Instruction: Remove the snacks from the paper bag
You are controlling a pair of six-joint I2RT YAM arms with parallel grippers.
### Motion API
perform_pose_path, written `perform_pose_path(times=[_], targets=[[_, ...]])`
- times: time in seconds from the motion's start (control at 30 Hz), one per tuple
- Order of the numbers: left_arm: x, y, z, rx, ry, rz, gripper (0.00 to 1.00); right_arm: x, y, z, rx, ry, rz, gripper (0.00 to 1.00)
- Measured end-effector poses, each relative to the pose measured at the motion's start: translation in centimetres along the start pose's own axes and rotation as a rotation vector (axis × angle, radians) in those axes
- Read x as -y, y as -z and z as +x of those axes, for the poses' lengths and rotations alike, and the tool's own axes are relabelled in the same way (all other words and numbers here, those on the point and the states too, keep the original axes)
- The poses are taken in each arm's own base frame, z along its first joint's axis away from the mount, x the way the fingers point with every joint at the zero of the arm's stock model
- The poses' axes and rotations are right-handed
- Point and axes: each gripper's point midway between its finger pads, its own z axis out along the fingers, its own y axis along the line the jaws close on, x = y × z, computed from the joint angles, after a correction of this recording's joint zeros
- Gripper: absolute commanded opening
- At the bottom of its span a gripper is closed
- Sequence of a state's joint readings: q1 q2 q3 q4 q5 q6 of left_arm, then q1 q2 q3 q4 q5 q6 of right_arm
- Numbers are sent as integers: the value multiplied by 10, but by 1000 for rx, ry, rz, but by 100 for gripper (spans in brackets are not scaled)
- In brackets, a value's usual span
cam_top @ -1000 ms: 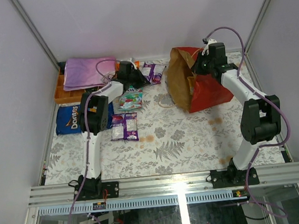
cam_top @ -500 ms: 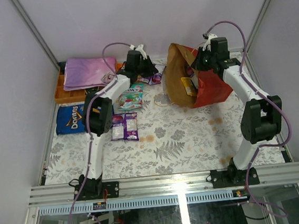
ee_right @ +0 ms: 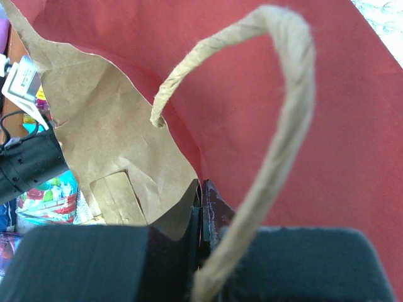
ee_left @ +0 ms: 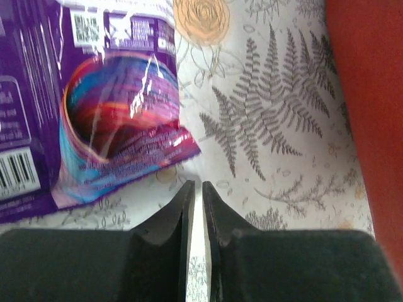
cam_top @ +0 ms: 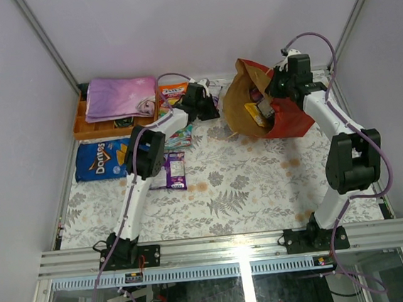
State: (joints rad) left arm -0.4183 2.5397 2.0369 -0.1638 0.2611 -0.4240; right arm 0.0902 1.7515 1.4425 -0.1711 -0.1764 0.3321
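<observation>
The red paper bag [cam_top: 284,118] stands at the back right, its brown mouth [cam_top: 238,104] facing left with packets [cam_top: 258,110] showing inside. My right gripper [cam_top: 279,86] is shut on the bag's upper rim [ee_right: 201,185]; a string handle [ee_right: 277,126] loops in front of it. My left gripper [cam_top: 208,106] is just left of the bag's mouth, low over the table, shut and empty [ee_left: 194,185]. A purple packet [ee_left: 113,113] lies just ahead of it, with the bag's red wall [ee_left: 378,94] on its right. Out of the bag lie a purple packet [cam_top: 176,169], a green one [cam_top: 178,135], an orange one [cam_top: 173,91] and the blue Doritos bag [cam_top: 102,159].
A folded purple-pink cloth [cam_top: 118,96] lies on an orange tray [cam_top: 83,125] at the back left. The floral tablecloth [cam_top: 248,189] covers the table. White walls close in the back and both sides.
My left gripper has swung right from over the packets to the bag's mouth. My right gripper has pulled the bag's rim back and right, standing the bag more upright.
</observation>
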Motion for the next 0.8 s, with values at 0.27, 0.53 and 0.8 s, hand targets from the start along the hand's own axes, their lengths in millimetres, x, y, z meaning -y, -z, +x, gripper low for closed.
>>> perform_pose_path(times=[0.27, 0.53, 0.8], targets=[[5, 29, 24, -43, 4, -12, 13, 8, 1, -4, 12, -16, 20, 0], [27, 70, -52, 103, -12, 30, 27, 32, 8, -13, 44, -54, 83, 0], [7, 85, -137, 275, -50, 11, 49, 84, 29, -34, 101, -124, 184, 98]])
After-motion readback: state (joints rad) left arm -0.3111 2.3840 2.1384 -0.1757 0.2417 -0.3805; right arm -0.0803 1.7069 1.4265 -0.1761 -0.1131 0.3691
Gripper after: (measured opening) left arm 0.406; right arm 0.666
